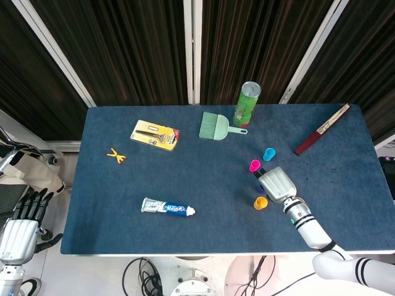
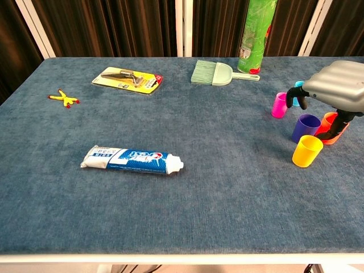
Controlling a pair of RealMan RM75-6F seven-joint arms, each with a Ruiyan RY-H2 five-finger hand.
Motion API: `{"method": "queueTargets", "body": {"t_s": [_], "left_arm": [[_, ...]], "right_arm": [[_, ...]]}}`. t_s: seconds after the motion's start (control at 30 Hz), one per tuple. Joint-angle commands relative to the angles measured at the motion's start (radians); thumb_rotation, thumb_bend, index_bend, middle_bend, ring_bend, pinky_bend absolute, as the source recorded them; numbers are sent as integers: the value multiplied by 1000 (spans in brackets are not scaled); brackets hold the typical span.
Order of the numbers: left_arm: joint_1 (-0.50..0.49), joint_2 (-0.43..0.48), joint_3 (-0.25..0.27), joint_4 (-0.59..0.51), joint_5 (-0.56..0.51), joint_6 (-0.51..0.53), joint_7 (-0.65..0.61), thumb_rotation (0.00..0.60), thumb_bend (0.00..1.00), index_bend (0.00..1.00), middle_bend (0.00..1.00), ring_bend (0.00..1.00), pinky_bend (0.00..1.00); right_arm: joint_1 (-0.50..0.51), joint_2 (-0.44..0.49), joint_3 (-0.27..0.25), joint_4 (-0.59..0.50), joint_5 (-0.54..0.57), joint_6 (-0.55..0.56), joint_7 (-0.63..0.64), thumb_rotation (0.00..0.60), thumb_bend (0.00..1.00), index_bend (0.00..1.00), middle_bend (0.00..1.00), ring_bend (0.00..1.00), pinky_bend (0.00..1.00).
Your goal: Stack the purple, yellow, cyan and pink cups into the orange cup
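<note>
- Purple cup stands upright on the blue desk, touching the orange cup; nothing shows inside the cups.
- Yellow cup sits just before them; pink cup and cyan cup stand behind.
- Right hand hovers over the purple and orange cups, fingers spread, holding nothing.
- Left hand hangs off the desk, fingers apart.

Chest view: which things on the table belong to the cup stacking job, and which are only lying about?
Job: purple cup, yellow cup, cyan cup, pink cup, orange cup, right robot hand above them.

Lying about: toothpaste, brush, green can, razor pack, small yellow toy.
</note>
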Motion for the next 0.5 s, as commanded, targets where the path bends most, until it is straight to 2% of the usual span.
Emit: {"method": "queueTargets", "body": {"t_s": [0.03,0.17,0.5], "left_arm": [[2,0,0,2,0,4,-3,600,21,32,0,0,0],[0,-7,-3,10,3,5,-8,600,21,32,0,0,0],[-4,-6,-5,9,-1,-2,-5,600,22,32,0,0,0]], "right_arm": [[8,-15,-5,14,13,-5,1,600,86,334,392,829,936],[13,-33,-14,41,6,2,13,600,101,392,416,829,936],[22,-50,-26,67,5,14,23,600,108,409,450,829,936]]}}
